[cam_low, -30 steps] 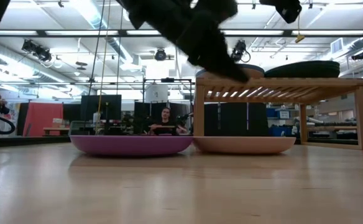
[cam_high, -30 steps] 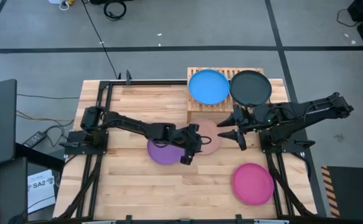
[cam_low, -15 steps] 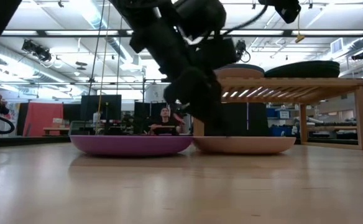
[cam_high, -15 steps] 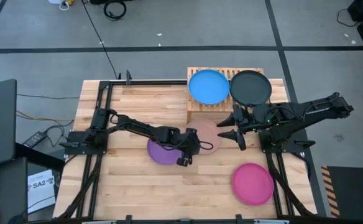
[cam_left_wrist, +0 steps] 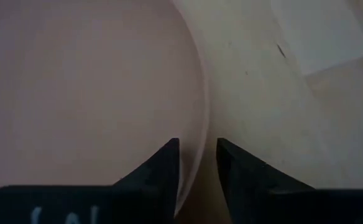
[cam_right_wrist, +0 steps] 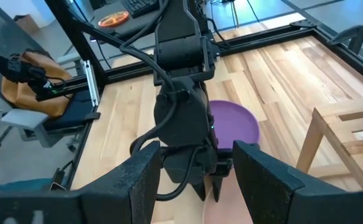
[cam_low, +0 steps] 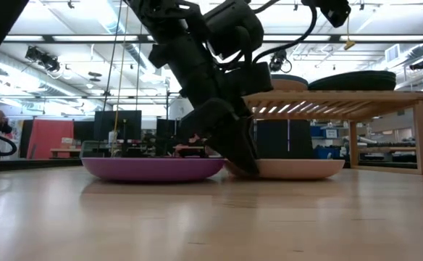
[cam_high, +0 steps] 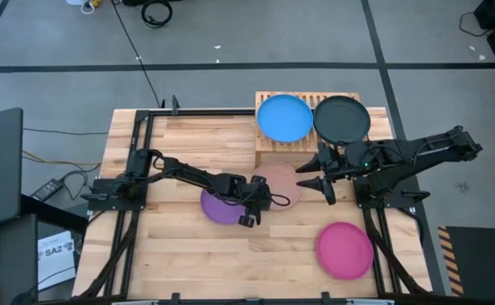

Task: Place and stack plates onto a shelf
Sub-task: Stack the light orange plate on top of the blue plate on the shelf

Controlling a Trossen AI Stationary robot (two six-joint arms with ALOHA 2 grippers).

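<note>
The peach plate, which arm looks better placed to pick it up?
The left. Its gripper is down at the peach plate, fingers open astride the rim. The right gripper hovers open beside the shelf.

Bright, even overhead light; ceiling lamps (cam_low: 103, 18) glare in the low view. The left wrist view is dim and blurred.

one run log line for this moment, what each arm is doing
left gripper: open, fingers astride peach plate rim | right gripper: open, waiting by shelf | blue plate, black plate: on shelf
</note>
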